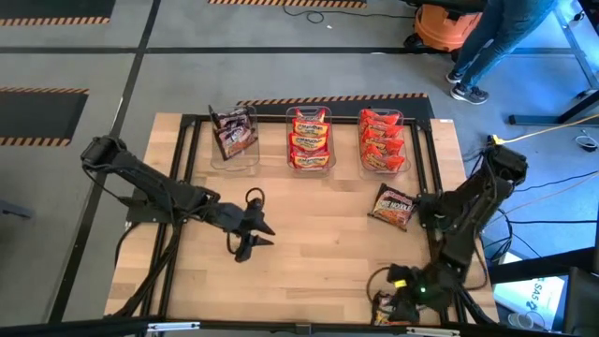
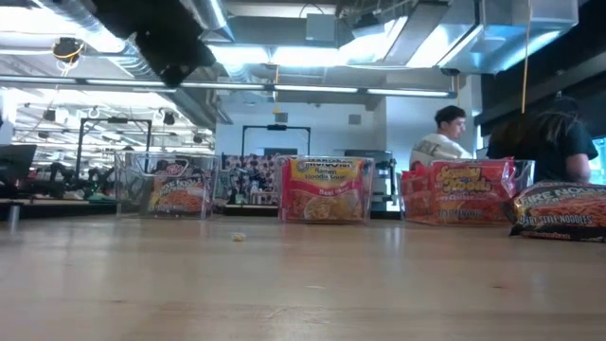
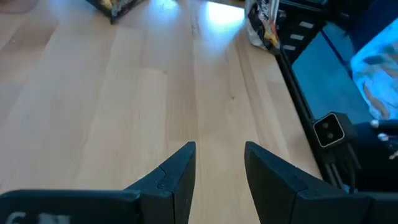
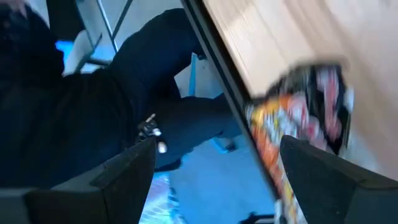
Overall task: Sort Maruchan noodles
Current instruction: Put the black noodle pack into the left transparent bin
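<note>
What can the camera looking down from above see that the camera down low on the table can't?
Only the high view shows both arms: the left end effector hovers open over bare wood, and the right end effector sits open at the table's near edge by a dark packet. Only the low view shows the ceiling lights and a seated person. Both show three clear bins of noodle packets and the loose dark packet on the table.

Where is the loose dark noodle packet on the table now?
In the high view, the dark noodle packet lies flat on the table's right side, just below the bin of red packets.
</note>
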Controlling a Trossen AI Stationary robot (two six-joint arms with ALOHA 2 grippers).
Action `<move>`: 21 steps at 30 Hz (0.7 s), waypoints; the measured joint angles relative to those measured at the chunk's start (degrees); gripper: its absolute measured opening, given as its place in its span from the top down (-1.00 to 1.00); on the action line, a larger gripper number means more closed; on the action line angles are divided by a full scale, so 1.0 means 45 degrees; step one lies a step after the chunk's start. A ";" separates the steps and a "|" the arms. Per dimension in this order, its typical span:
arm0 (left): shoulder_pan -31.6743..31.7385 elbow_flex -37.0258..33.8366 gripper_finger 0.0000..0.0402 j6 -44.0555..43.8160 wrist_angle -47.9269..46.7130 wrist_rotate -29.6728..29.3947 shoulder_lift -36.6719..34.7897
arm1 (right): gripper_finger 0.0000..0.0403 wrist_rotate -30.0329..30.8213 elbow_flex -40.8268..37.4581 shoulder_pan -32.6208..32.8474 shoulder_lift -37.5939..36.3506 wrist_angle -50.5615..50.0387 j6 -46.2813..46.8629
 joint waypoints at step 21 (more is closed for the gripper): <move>-0.0679 -0.1116 0.35 -0.0864 0.2090 -0.1829 0.0092 | -0.59 0.0085 0.0022 -0.1113 0.2590 0.0600 0.0164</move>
